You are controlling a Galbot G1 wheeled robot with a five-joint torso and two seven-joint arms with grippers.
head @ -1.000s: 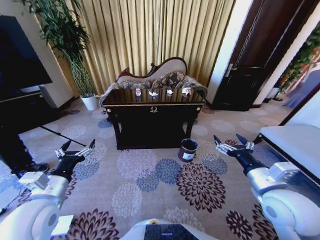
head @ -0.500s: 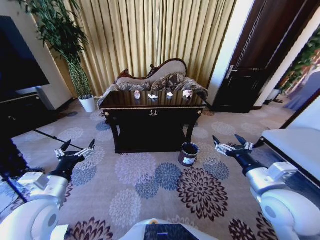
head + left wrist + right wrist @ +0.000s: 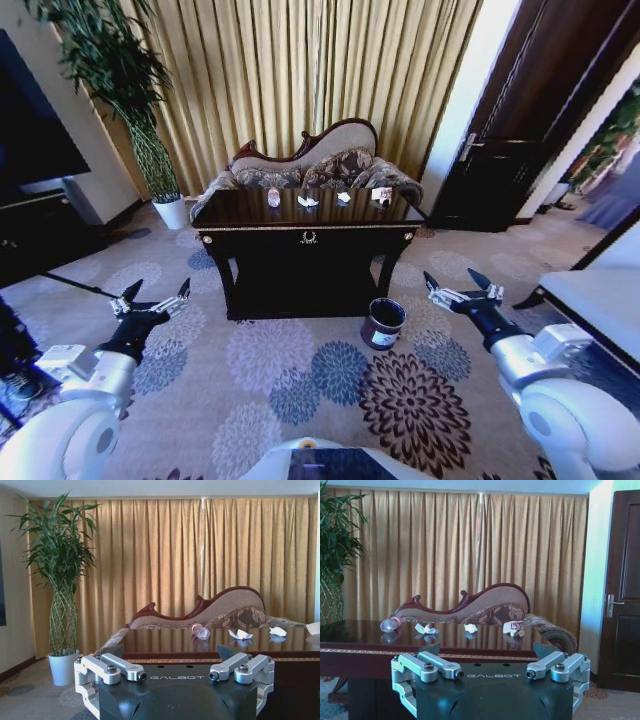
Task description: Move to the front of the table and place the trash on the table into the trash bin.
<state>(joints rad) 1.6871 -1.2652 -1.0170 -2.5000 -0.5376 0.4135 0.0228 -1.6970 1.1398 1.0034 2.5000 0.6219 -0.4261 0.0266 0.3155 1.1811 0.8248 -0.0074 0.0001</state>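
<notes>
Two grippers hang low with fingers spread wide and empty, the left gripper [image 3: 153, 295] at 8 o'clock, the right gripper [image 3: 458, 284] at 4 o'clock. At 12 o'clock, the table [image 3: 300, 232] carries a bottle [image 3: 274, 198] lying on its side, long axis running front to back, beside paper scraps [image 3: 308, 201]. On the carpet at 2 o'clock, the bin [image 3: 382, 323] stands upright.

Trash [image 3: 308, 201] on table [image 3: 250, 212]; bin [image 3: 383, 323] beside.
</notes>
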